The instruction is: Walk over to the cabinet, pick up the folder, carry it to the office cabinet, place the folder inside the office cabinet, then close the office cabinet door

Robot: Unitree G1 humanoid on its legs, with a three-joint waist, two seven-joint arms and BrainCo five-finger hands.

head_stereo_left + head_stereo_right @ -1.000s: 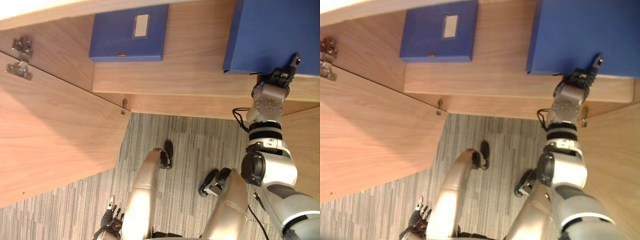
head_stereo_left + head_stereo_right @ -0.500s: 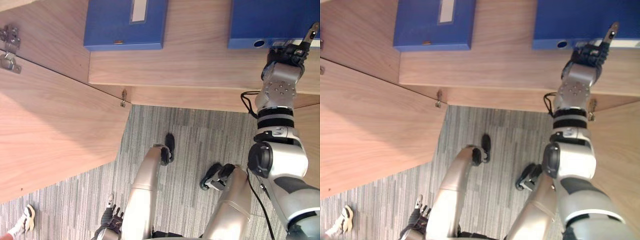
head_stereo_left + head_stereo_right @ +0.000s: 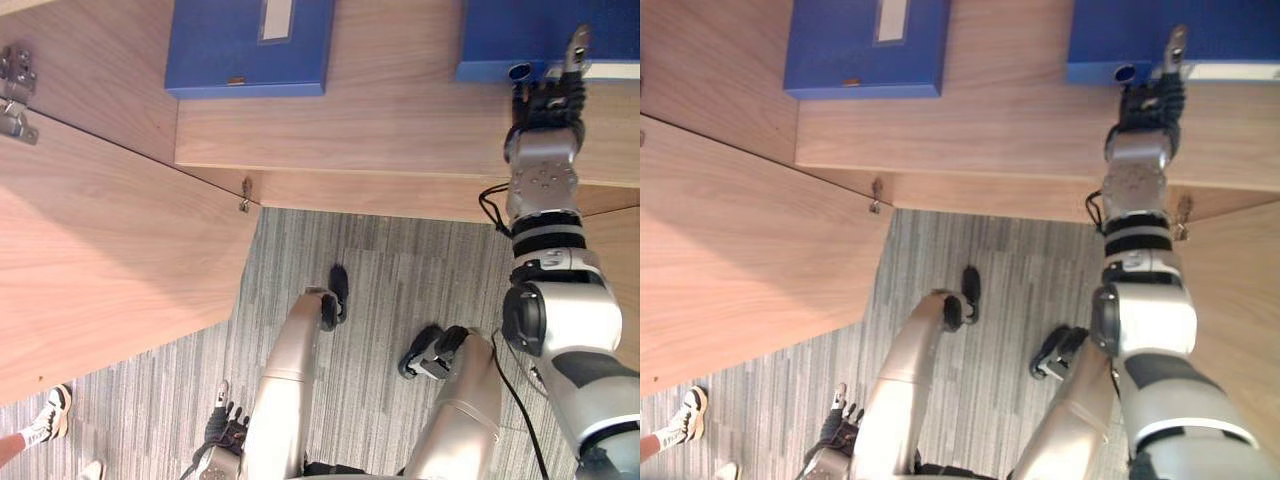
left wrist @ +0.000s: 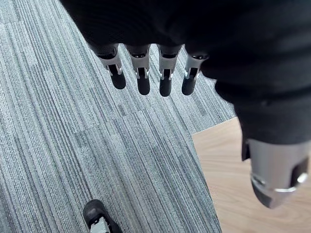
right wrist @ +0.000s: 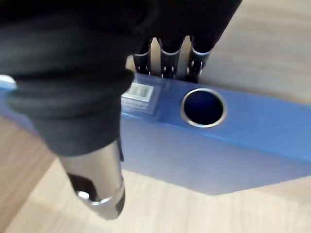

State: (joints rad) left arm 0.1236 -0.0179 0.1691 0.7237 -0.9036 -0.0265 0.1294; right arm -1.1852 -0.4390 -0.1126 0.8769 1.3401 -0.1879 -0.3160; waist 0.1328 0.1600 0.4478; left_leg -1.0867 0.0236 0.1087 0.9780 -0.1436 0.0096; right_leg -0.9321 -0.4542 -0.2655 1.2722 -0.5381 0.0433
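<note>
We see the blue folder [image 3: 500, 35] lying flat at the right end of the office cabinet's shelf [image 3: 400, 120], its spine with the ring hole [image 5: 203, 107] turned toward the shelf's front edge, so it is inside the cabinet. Our right hand [image 3: 545, 100] reaches over that front edge. In the right wrist view its fingertips only reach the near edge of the spine and the thumb [image 5: 95, 194] hangs free in front of it, so we read the hand as loose, touching rather than gripping. We judge that contact suits nudging the folder deeper, clear of the door's swing. A second blue folder [image 3: 215, 50] with a pale label sits at the shelf's left end. The cabinet door [image 3: 100, 260] stands swung wide off the shelf's left end, not yet closed. Our left hand [image 3: 228, 432] hangs well below the shelf over the grey carpet [image 4: 73, 121], fingers relaxed and empty. We think shutting the door comes next.
</note>
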